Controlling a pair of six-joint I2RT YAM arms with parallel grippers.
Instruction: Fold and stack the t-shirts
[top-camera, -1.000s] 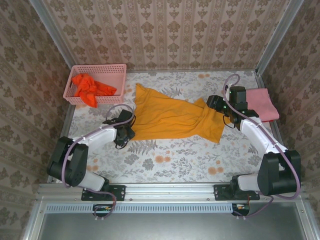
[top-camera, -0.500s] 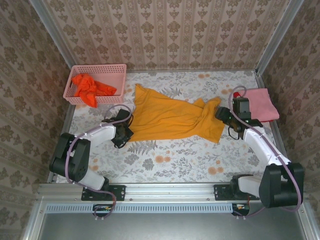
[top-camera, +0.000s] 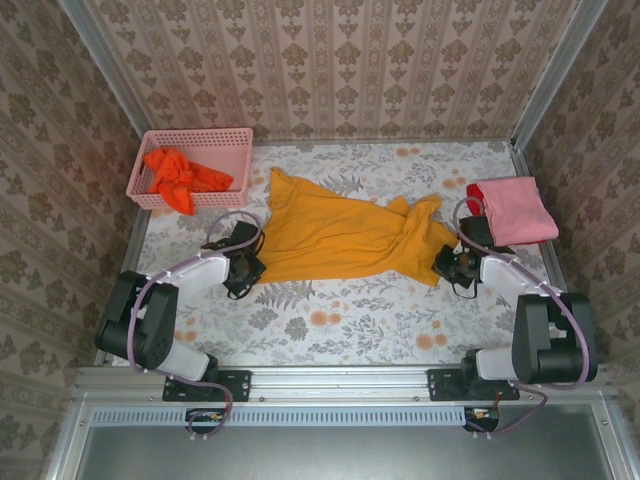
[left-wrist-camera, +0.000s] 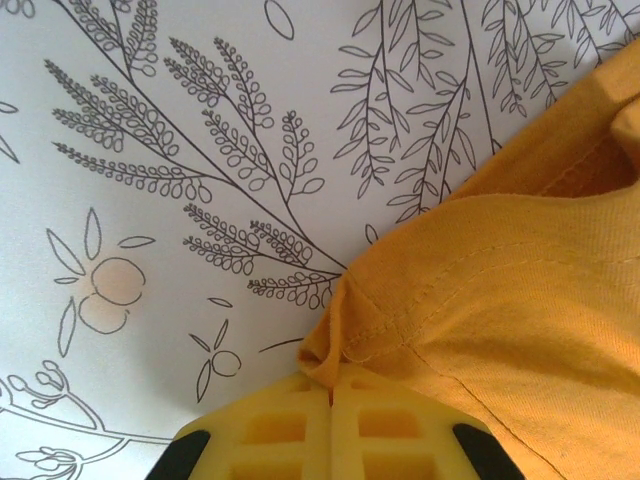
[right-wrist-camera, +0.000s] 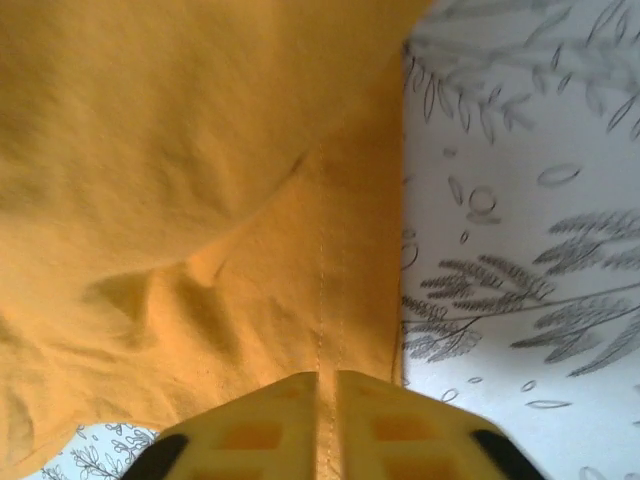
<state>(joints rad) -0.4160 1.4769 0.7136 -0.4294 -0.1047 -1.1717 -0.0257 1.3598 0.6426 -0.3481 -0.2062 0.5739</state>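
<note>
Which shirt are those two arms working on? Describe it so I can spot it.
On the flowered table, look in the middle. A golden-yellow shirt lies there rumpled, the left hand pinching an end and the right hand closing over the other. Unlike the orange-red shirt in the pink basket and the folded pink shirt at right, it is spread out.

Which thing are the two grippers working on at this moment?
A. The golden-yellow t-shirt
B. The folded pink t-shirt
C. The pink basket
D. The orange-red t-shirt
A: the left gripper pinches a hem corner of the golden-yellow t-shirt, and the right gripper is closing over a seam at the shirt's other end.
</note>
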